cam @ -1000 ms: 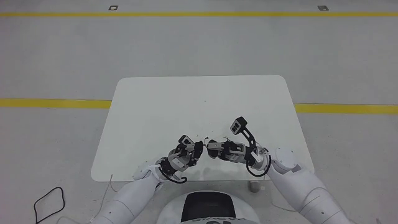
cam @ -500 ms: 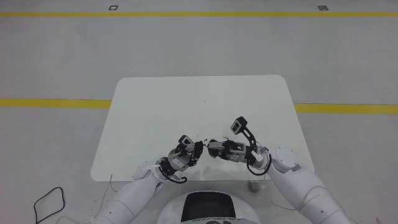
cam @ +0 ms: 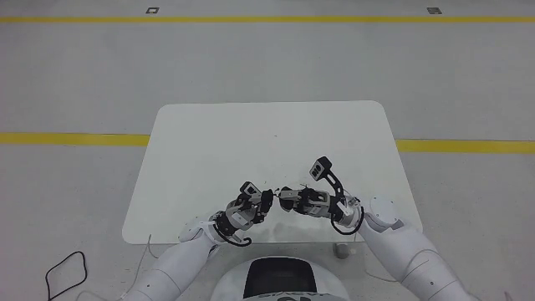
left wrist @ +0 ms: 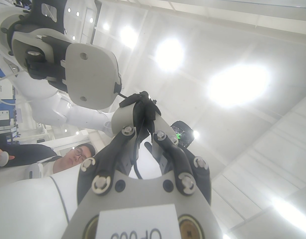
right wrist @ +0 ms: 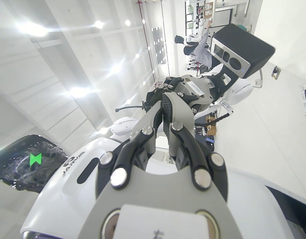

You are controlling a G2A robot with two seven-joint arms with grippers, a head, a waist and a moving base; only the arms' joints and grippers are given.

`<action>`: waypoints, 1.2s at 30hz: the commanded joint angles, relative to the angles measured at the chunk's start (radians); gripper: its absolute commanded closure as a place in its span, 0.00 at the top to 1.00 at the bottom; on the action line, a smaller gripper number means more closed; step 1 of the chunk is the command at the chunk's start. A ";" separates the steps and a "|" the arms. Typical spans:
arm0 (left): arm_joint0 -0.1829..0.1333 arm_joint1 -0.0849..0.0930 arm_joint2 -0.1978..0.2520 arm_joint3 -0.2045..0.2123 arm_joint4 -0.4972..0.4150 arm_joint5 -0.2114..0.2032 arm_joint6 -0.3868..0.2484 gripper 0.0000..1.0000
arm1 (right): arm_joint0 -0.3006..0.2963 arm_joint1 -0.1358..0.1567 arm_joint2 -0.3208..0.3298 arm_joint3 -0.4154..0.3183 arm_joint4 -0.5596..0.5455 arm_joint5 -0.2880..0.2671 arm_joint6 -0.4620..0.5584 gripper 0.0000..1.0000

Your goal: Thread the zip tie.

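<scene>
Both arms are above the near edge of the white table (cam: 209, 134), about midway along it, and their grippers point at each other tip to tip. In the top view the left gripper (cam: 265, 201) is on the side toward the table's left edge and the right gripper (cam: 286, 199) toward its right edge, with a very small gap between their tips.

The zip tie (left wrist: 147, 105) is black and is held in the air between the two grippers, clear of the table top. In the left wrist view the left gripper's jaws are closed on it: a bunched black part sits at the fingertips (left wrist: 123, 115), and a thin strand runs back between the fingers toward the palm. From that bunch a fine black tip reaches across to the edge of the right gripper's broad grey finger pad (left wrist: 90, 75), just beside it.

In the right wrist view the right gripper's jaws are pressed together, ribbed pads meeting, and look pinched on the tie's thin end. A slim, slightly curved black length of tie sticks out sideways where the two grippers meet.

On the floor, a yellow line (cam: 75, 139) passes behind the table and a dark cable (cam: 63, 272) lies looped off its near left corner
</scene>
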 commanded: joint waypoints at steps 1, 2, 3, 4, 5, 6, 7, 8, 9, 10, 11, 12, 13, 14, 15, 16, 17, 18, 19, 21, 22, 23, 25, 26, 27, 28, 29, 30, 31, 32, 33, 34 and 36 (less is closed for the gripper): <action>0.000 0.000 0.000 0.000 0.000 0.000 0.000 0.00 | 0.001 -0.001 -0.001 0.002 0.000 0.000 -0.001 0.00; 0.000 0.000 0.000 0.000 0.000 0.000 0.000 0.00 | 0.001 -0.001 -0.002 0.004 -0.001 0.001 0.000 0.00; 0.000 0.000 0.000 0.000 0.000 0.000 0.000 0.00 | 0.002 -0.002 -0.003 0.005 -0.001 0.001 0.000 0.00; 0.000 0.000 0.000 0.000 0.000 0.000 0.000 0.00 | 0.003 -0.002 -0.003 0.007 -0.001 0.001 0.000 0.00; 0.000 0.000 0.000 0.000 0.000 0.000 0.000 0.00 | 0.004 -0.003 -0.004 0.009 0.000 0.002 0.000 0.00; 0.000 0.000 0.000 0.000 0.000 0.000 0.000 0.00 | 0.005 -0.003 -0.004 0.010 0.000 0.003 0.000 0.00; 0.000 0.000 0.000 0.000 0.000 0.000 0.000 0.00 | 0.006 -0.003 -0.004 0.012 0.000 0.003 0.001 0.00; 0.000 0.000 0.000 0.000 0.000 0.000 0.000 0.00 | 0.008 -0.004 -0.004 0.013 0.000 0.005 0.001 0.00; 0.000 0.000 0.000 0.000 0.000 0.000 0.000 0.00 | 0.010 -0.004 -0.004 0.014 -0.001 0.005 0.001 0.00; 0.000 0.000 0.000 0.000 0.000 0.000 0.000 0.00 | 0.011 -0.004 -0.005 0.014 -0.003 0.006 0.001 0.00; 0.000 0.000 0.000 0.000 0.000 0.000 0.000 0.00 | 0.011 -0.005 -0.005 0.015 -0.003 0.007 0.000 0.00; 0.000 0.000 0.000 0.000 0.000 0.000 0.000 0.00 | 0.012 -0.005 -0.005 0.015 -0.003 0.007 0.001 0.00; 0.000 0.000 0.000 0.000 0.000 0.000 0.000 0.00 | 0.012 -0.005 -0.004 0.017 -0.004 0.007 0.001 0.00; 0.000 0.000 0.000 0.000 0.000 0.000 0.000 0.00 | 0.012 -0.005 -0.004 0.018 -0.003 0.008 0.001 0.00; 0.000 0.000 0.000 0.000 0.000 0.000 0.000 0.00 | 0.012 -0.005 -0.004 0.021 -0.003 0.007 0.002 0.00; 0.000 0.000 0.000 0.000 0.000 0.000 0.000 0.00 | 0.012 -0.006 -0.005 0.023 -0.002 0.007 0.003 0.00; 0.000 0.000 0.000 0.000 0.000 0.000 0.000 0.00 | 0.012 -0.006 -0.005 0.025 -0.001 0.007 0.004 0.00; 0.000 0.000 0.000 0.000 0.000 0.000 0.000 0.00 | 0.012 -0.007 -0.006 0.028 0.000 0.007 0.005 0.00; 0.000 0.000 0.000 0.000 0.000 0.000 0.000 0.00 | 0.013 -0.007 -0.006 0.029 0.000 0.007 0.006 0.00; 0.000 0.000 0.000 0.000 0.000 0.000 0.000 0.00 | 0.014 -0.008 -0.007 0.032 0.000 0.007 0.007 0.00; 0.000 0.000 0.000 0.000 0.000 0.000 0.000 0.00 | 0.015 -0.008 -0.007 0.033 -0.001 0.008 0.007 0.00; 0.000 0.000 0.000 0.000 0.000 0.000 0.000 0.00 | 0.016 -0.008 -0.008 0.034 -0.002 0.008 0.007 0.00; 0.000 0.000 0.000 0.000 0.000 0.000 0.000 0.00 | 0.017 -0.009 -0.008 0.036 -0.002 0.009 0.007 0.00; 0.000 0.000 0.000 0.000 0.000 0.000 0.000 0.00 | 0.018 -0.009 -0.008 0.037 -0.002 0.009 0.007 0.00; 0.000 0.000 0.000 0.000 0.000 0.000 0.000 0.00 | 0.018 -0.010 -0.008 0.038 -0.001 0.009 0.007 0.00; 0.000 0.000 0.000 0.000 0.000 0.000 0.000 0.00 | 0.018 -0.010 -0.009 0.040 -0.001 0.009 0.007 0.00; 0.000 0.000 0.000 0.000 0.000 0.000 0.000 0.00 | 0.019 -0.011 -0.009 0.041 -0.001 0.010 0.007 0.00; 0.000 0.000 0.000 0.000 0.000 0.000 0.000 0.00 | 0.019 -0.011 -0.010 0.042 -0.001 0.010 0.007 0.00; 0.000 0.000 0.000 0.000 0.000 0.000 0.000 0.00 | 0.020 -0.011 -0.010 0.042 -0.001 0.011 0.007 0.00; 0.000 0.000 0.000 0.000 0.000 0.000 0.000 0.00 | 0.020 -0.012 -0.010 0.043 -0.001 0.011 0.007 0.00; 0.000 0.000 0.000 0.000 0.000 0.000 0.000 0.00 | 0.020 -0.012 -0.010 0.044 -0.001 0.011 0.006 0.00; 0.000 0.000 0.000 0.000 0.000 0.000 0.000 0.00 | 0.020 -0.012 -0.010 0.044 -0.001 0.012 0.006 0.00; 0.000 0.000 0.000 0.000 0.000 0.000 0.000 0.00 | 0.021 -0.013 -0.010 0.047 -0.002 0.013 0.006 0.00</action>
